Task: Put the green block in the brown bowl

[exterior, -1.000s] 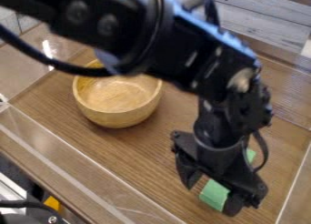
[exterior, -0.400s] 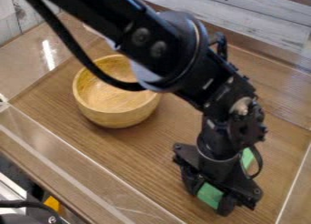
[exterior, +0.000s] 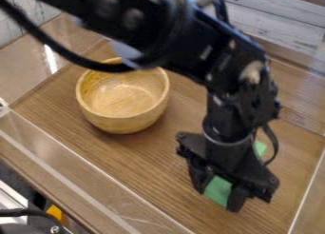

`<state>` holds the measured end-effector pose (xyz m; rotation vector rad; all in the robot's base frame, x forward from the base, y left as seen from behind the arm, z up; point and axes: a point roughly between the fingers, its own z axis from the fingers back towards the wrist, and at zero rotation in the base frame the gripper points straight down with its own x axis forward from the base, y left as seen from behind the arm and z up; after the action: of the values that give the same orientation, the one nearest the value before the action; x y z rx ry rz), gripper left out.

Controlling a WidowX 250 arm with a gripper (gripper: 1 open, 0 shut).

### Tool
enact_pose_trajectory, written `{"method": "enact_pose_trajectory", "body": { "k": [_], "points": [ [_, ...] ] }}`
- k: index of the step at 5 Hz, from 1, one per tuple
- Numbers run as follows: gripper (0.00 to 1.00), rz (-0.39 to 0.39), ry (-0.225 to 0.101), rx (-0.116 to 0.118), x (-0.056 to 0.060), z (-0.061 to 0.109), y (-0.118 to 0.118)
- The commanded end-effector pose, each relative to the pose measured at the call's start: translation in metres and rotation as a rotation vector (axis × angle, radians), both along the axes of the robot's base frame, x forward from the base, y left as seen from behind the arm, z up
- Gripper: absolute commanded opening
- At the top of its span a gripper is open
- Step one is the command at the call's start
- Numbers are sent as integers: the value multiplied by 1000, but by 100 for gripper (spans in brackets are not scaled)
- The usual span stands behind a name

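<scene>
The green block (exterior: pixel 222 190) shows as a light green bar at the lower right of the wooden table, running back up to a second visible patch behind the wrist. My gripper (exterior: pixel 230 193) points straight down over it, its black fingers (exterior: pixel 202 178) pressed against the block's sides, so it is shut on the block. The block's near end looks slightly off the table. The brown bowl (exterior: pixel 91 110), round, thick-walled and empty, stands to the left, apart from the gripper. The arm hides the block's middle.
The black arm (exterior: pixel 165 33) reaches in from the upper left, passing above the bowl's far rim. A clear sheet edge (exterior: pixel 76 171) runs along the table's front left. Pale boards (exterior: pixel 279 14) lie behind the table.
The fingers have closed in on the green block from wide open. Gripper and block now sit higher in the picture than half a second ago. The bowl has not moved.
</scene>
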<state>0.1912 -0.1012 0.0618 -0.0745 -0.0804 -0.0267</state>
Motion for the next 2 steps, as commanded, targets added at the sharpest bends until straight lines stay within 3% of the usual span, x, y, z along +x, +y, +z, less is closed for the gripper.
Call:
{"method": "enact_pose_trajectory", "body": {
  "k": [1,2],
  "points": [
    [0,40,-38,-38,6,22,-7],
    [0,73,-39,-55,8,28,-9]
  ]
}}
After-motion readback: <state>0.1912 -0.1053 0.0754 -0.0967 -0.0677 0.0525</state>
